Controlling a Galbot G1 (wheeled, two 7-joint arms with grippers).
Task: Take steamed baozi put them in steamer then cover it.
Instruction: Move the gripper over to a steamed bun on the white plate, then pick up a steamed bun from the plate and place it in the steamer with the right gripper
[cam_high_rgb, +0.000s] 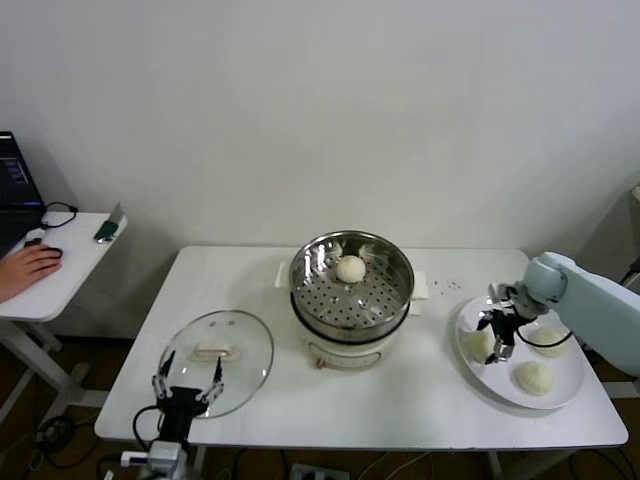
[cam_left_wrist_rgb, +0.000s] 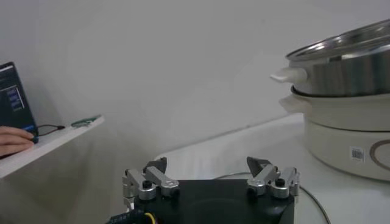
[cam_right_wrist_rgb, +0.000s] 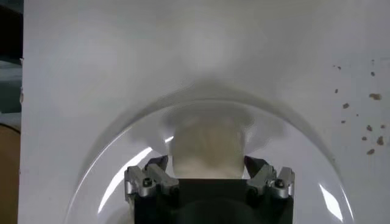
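The right gripper (cam_high_rgb: 497, 338) is down over the plate (cam_high_rgb: 570, 392) at the table's right end, fingers spread either side of a bun (cam_right_wrist_rgb: 206, 146). From the wrist view the bun sits squarely between the two fingertips (cam_right_wrist_rgb: 157, 165), and I cannot tell whether they touch it yet. To do this pick well, I'd say the fingers should close evenly and only lightly: the bun looks soft and would dent or tear under a hard squeeze. Lifting straight up before swinging left would keep it off the two other buns on the plate, one just right of the gripper (cam_high_rgb: 549, 341) and one nearer (cam_high_rgb: 534, 377).

The steamer (cam_high_rgb: 351, 298) stands mid-table, open, with one bun (cam_high_rgb: 350, 268) already on its perforated tray toward the far side. Bare table lies between plate and steamer, so the carry path is open; the thing to clear is the steamer's raised rim, so the bun needs height before it crosses over. The near half of the tray has room.

The plate sits close to the table's right and near edges, so a sideways nudge there is best avoided.

The left gripper (cam_high_rgb: 186, 391) waits at the near left edge, fingers spread, by the lid (cam_high_rgb: 240, 340) lying flat on the table.
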